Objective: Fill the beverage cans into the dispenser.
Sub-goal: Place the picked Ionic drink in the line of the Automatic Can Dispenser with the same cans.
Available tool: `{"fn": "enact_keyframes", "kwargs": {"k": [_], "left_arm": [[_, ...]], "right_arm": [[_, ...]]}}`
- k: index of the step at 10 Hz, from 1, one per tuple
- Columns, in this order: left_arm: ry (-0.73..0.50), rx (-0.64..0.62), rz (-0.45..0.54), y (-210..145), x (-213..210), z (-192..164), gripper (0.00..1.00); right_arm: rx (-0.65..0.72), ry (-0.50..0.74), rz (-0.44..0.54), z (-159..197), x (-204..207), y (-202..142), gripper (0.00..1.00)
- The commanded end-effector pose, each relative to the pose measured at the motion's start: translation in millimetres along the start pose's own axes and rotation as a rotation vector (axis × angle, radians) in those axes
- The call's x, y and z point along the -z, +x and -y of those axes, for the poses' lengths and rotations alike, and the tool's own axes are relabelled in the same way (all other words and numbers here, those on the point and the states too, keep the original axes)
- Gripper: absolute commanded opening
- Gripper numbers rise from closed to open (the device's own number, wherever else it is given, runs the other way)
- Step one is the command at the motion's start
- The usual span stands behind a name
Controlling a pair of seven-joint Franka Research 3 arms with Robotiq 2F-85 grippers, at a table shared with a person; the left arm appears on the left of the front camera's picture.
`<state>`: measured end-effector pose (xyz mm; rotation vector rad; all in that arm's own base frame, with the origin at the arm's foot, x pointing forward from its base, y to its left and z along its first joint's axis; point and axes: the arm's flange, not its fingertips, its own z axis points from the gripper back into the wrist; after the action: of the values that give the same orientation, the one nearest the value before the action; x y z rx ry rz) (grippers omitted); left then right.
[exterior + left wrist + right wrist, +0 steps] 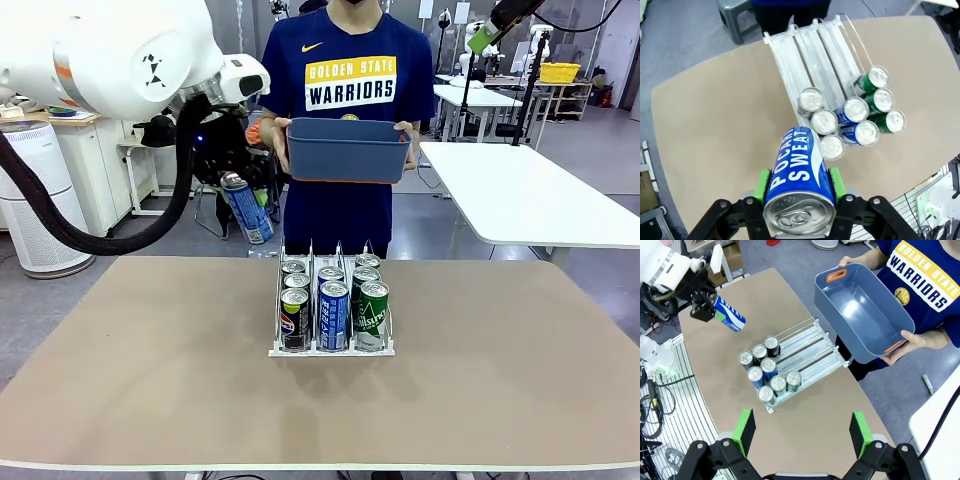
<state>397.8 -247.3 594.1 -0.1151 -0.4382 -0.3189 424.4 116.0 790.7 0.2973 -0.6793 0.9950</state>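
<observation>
My left gripper is shut on a blue Pocari Sweat can, held tilted in the air above the table's far left. In the left wrist view the can lies between the green pads, silver top toward the camera. The dispenser stands mid-table with several cans packed at its low front: a black Pepsi lane, a blue lane and a green lane. Its rear lanes are bare. My right gripper hangs open high above the table, off to the right of the dispenser.
A person at the far edge holds an empty dark blue bin in both hands, seen from above in the right wrist view as the bin. A white table stands at the right behind.
</observation>
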Motion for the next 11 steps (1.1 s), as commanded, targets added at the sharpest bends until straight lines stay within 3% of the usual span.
{"fn": "enact_keyframes", "kwargs": {"k": [1,5,6,9,11], "left_arm": [[0.013,-0.022,0.010,3,-2,-11,0.57],[0.003,-0.013,-0.003,1,2,-6,0.57],[0.041,-0.121,-0.060,3,-1,-6,0.57],[0.088,-0.357,-0.057,-32,-4,38,0.57],[0.070,-0.324,-0.010,-58,-7,80,0.57]], "right_arm": [[0.001,0.001,0.000,0,0,-1,1.00],[0.001,0.001,0.000,0,0,-1,1.00],[0.001,0.001,0.000,0,0,-1,1.00],[0.001,0.001,0.000,0,0,-1,1.00],[0.001,0.001,0.000,0,0,-1,1.00]]}}
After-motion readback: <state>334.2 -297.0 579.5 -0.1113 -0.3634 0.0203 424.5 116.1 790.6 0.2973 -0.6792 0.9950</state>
